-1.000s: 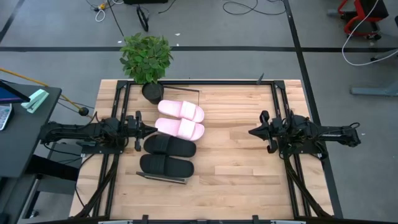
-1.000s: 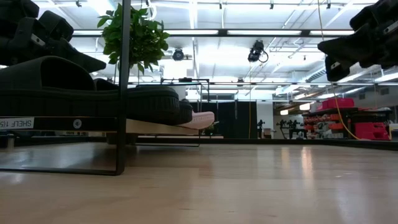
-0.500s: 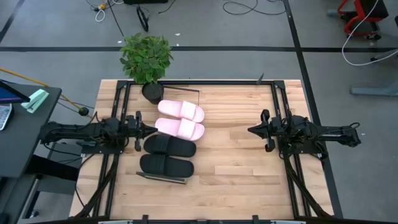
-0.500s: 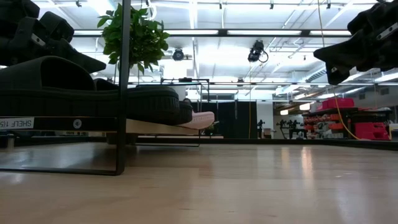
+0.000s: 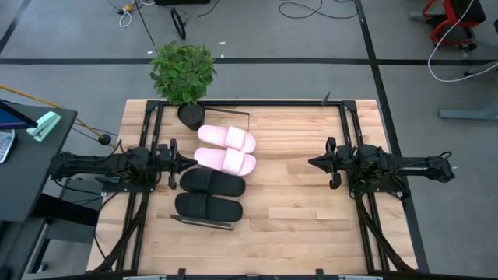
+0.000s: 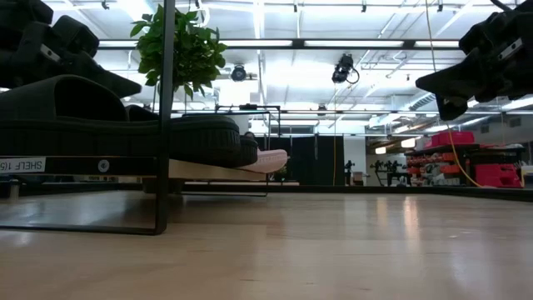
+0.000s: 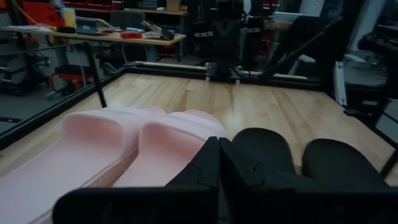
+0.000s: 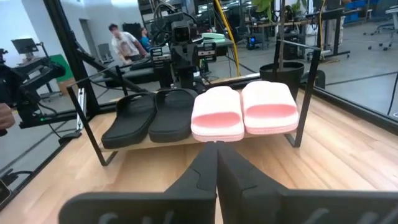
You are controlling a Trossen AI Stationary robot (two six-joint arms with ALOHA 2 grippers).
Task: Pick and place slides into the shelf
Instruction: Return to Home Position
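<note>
Two pale pink open-toe slides (image 5: 226, 159) and two black slides (image 5: 212, 182) lie on the light-wood shelf (image 8: 163, 142) just ahead of the left fingers (image 7: 218, 144), pressed together, empty; right fingers (image 8: 216, 148) likewise, well apart.

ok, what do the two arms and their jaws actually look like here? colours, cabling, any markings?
Both the left arm and right arm are matte black, slim and segmented, bulkier at the wrists. Dark cables or rails trail from each base. In the wrist views the jaws are flat black wedges tapering forward. No markings visible.
</note>
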